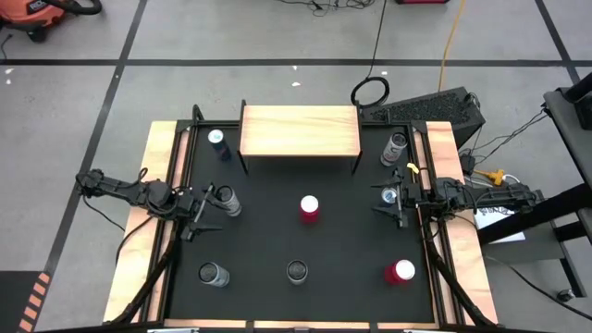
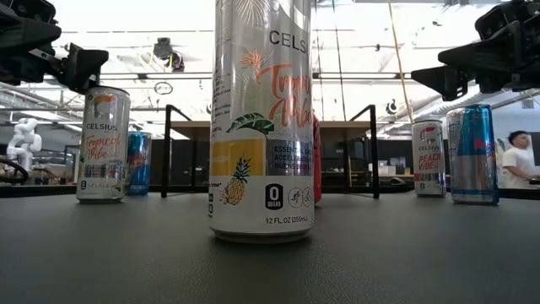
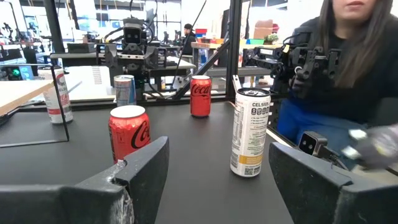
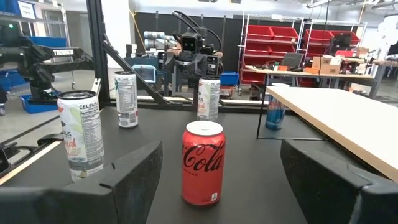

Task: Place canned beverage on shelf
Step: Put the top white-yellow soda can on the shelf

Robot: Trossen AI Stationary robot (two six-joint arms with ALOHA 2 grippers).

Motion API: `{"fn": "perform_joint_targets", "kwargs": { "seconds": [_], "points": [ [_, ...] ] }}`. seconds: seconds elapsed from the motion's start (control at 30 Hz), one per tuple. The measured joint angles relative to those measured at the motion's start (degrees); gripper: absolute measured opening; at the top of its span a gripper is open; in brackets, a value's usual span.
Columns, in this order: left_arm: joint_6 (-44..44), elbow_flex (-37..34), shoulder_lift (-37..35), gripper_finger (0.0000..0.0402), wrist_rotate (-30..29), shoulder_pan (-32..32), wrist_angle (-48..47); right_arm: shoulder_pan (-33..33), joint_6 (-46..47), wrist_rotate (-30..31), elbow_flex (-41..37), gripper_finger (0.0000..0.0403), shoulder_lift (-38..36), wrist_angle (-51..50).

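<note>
The shelf [image 1: 299, 129], a light-wood board on thin black legs, stands at the far middle of the black mat [image 1: 351, 240] with nothing on it. Several cans stand upright on the mat. A red cola can [image 1: 309, 208] is at the centre, between both grippers. My left gripper [image 1: 205, 211] hovers level at the mat's left side, open, beside a silver can [image 1: 228, 199]. My right gripper [image 1: 393, 205] hovers level at the right side, open, next to another can [image 1: 390, 195]. Both wrist views show the red can [image 3: 129, 134] [image 4: 202, 163] ahead of open fingers.
More cans stand along the near edge: two silver [image 1: 213, 274] [image 1: 297, 271] and one red [image 1: 400, 271]. A blue can [image 1: 217, 141] and a silver one [image 1: 398, 143] flank the shelf. A person [image 3: 348, 68] sits beyond the table's near side.
</note>
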Motion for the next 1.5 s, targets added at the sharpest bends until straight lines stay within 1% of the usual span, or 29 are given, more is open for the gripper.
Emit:
{"fn": "perform_joint_targets", "kwargs": {
  "seconds": [0.13, 0.33, 0.87, 1.0, 1.07, 1.23, 1.4, 1.5],
  "points": [
    [-0.02, -0.02, 0.00, 0.0279, 0.00, 0.00, 0.02, 0.00, 0.31, -0.02, 0.00, 0.0308, 0.00, 0.00],
    [-0.01, -0.02, 0.00, 0.0279, 0.00, 0.00, 0.00, 0.00, 6.09, -0.02, 0.00, 0.0308, 0.00, 0.00],
    [-0.02, -0.01, 0.00, 0.0279, 0.00, 0.00, 0.01, 0.00, 6.08, -0.04, -0.01, 0.0308, -0.02, 2.62],
    [-0.01, -0.01, 0.00, 0.0279, 0.00, 0.00, 0.01, 0.00, 10.56, -0.18, 0.00, 0.0308, 0.00, 2.12],
    [0.00, -0.01, 0.00, 0.0279, -0.07, 0.00, 0.00, 0.00, 10.67, -0.14, 0.00, 0.0308, -0.02, 2.51],
    [0.09, -0.01, 0.00, 0.0279, -2.82, 0.02, 0.00, 0.00, 10.47, -0.07, -0.01, 0.0308, -0.02, 2.39],
    [0.33, -0.02, 0.00, 0.0279, -8.53, 0.02, 0.83, 0.00, 10.49, -0.04, 0.00, 0.0308, -0.02, 2.36],
    [0.37, -0.02, 0.00, 0.0279, -10.02, 0.03, 1.07, 0.00, 10.49, 0.26, 0.00, 0.0308, -0.02, 2.32]
  ]
}}
